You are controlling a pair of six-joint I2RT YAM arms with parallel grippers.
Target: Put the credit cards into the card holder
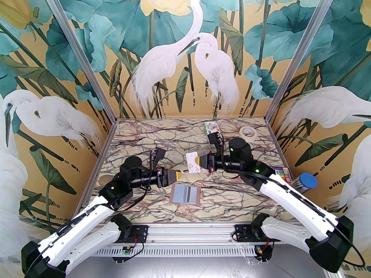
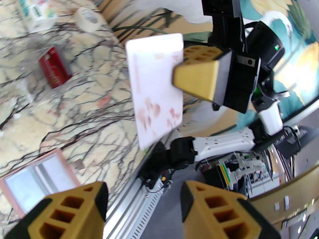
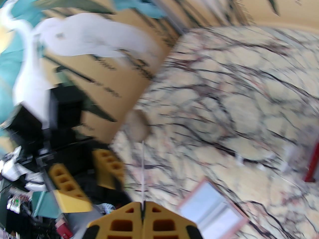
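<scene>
**Operator:** Report the location of the card holder.

**Technician:** The card holder [image 1: 173,194] lies open and flat on the marble table [image 1: 130,143]. All positions below are referenced to it. A pale blue card [image 1: 179,191] lies on its left half. A grey card [image 1: 194,195] with a dark stripe lies on its right half.

**Operator:** Condition of the right gripper?

**Technician:** The right gripper [image 1: 198,161] is clamped on one edge of a white card [image 1: 192,164]. The card hangs in the air just beyond the far edge of the card holder and is not touching it. Its face carries faint pink marks. From the right wrist it is seen edge-on, pinched between the two closed fingertips.

**Operator:** Condition of the left gripper?

**Technician:** The left gripper [image 1: 180,175] has its fingers spread, with nothing between them. It sits above the far-left corner of the card holder, near the white card but apart from it.

**Operator:** Other items?

**Technician:** A red card [image 2: 53,70] stands farther back from the card holder. A tissue pack [image 1: 211,126] and a tape roll [image 1: 248,132] lie well beyond the card holder, to its far right.
</scene>
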